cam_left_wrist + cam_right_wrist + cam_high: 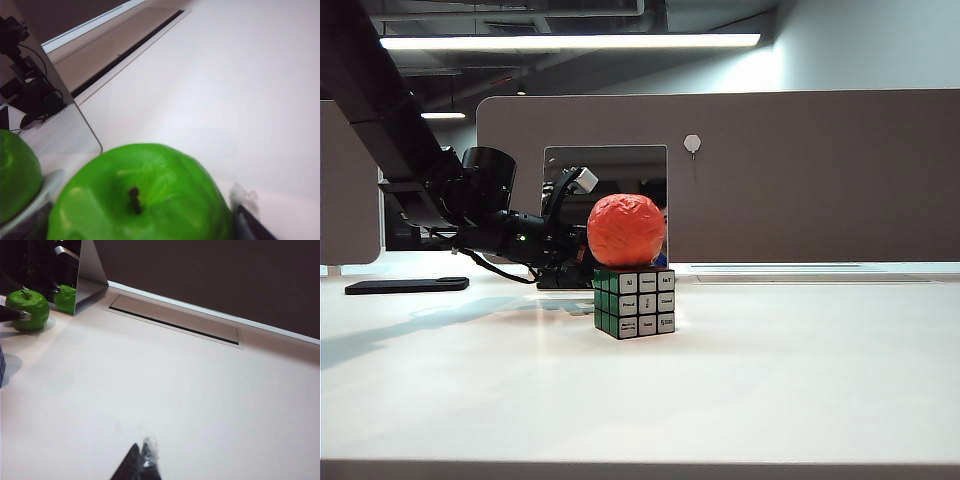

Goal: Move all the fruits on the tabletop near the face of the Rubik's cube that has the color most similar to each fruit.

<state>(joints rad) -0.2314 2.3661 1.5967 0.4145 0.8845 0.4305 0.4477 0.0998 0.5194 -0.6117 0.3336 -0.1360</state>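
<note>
Glossy green apple (145, 200) with a short dark stem sits between the left tool's (145, 220) wide-apart fingers; right tool (139, 465) hovers pressed together above the white surface (200, 400).

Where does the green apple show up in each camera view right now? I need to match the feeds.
Exterior view: not visible; the orange-red fruit, the Rubik's cube and the left arm block that spot.
Left wrist view: green apple fills the lower frame, stem facing the camera, between the left gripper's open jaws.
Right wrist view: upper left corner, beside the mirror panel.
Shared landmark: the mirror panel, seen in all three views.
</note>
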